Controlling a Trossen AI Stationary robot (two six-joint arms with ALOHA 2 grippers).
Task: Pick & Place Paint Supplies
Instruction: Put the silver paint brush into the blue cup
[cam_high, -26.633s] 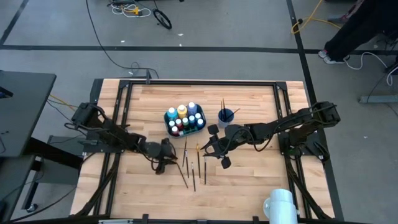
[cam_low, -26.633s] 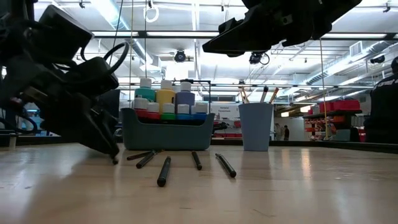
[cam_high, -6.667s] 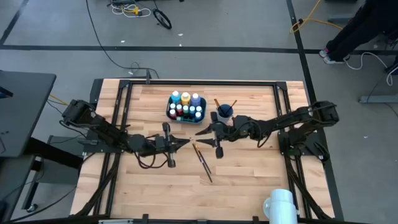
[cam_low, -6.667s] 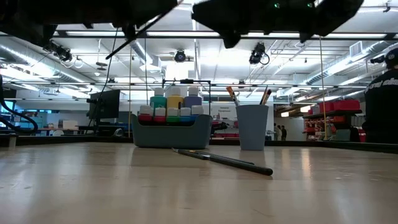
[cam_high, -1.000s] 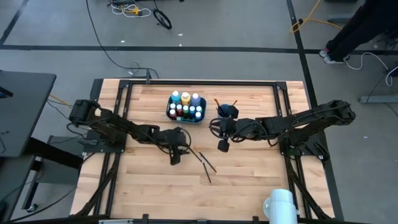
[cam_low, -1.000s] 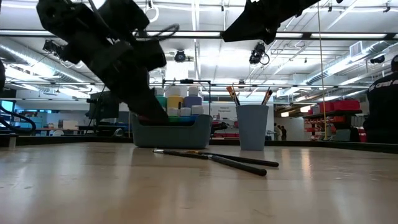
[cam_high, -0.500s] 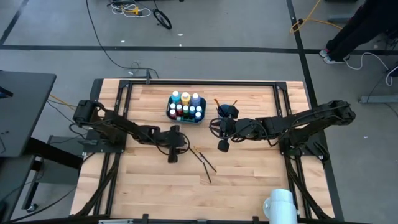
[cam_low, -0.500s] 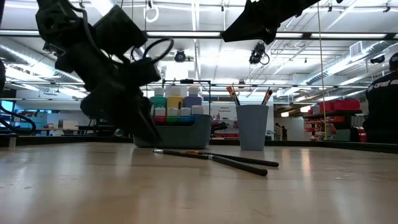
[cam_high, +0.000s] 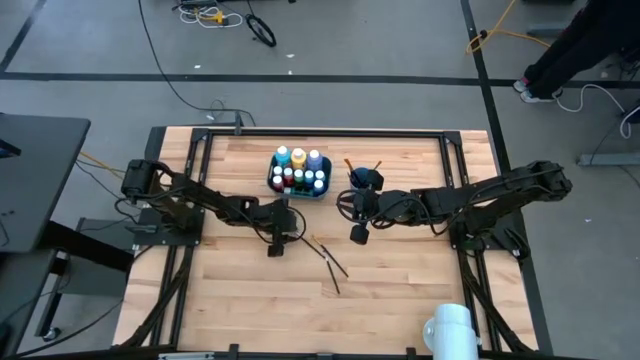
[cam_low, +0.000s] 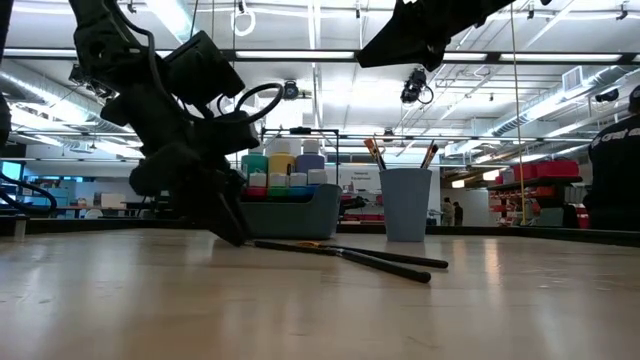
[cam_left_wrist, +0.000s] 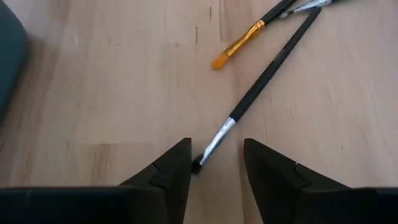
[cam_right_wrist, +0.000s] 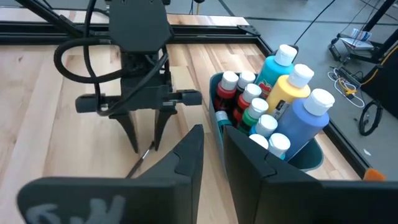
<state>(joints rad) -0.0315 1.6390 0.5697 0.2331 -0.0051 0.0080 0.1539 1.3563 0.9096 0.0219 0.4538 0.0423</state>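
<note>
Lowered since half a second ago, my left gripper now has its fingertips down at the table, and it has slid a touch away from the right arm. Its jaws stand apart with nothing clamped; the bristle tip of one brush lies on the wood between them, close against one finger, the handle running away ahead of the gripper. A second brush, with a gold ferrule and orange tip, lies farther ahead; both rest where they did a second ago. The bin of bottles sits beyond the gripper, toward the far edge, unmoved. My right gripper has not shifted: it hangs above the table beside the cup, fingers narrowly parted, holding nothing.
</note>
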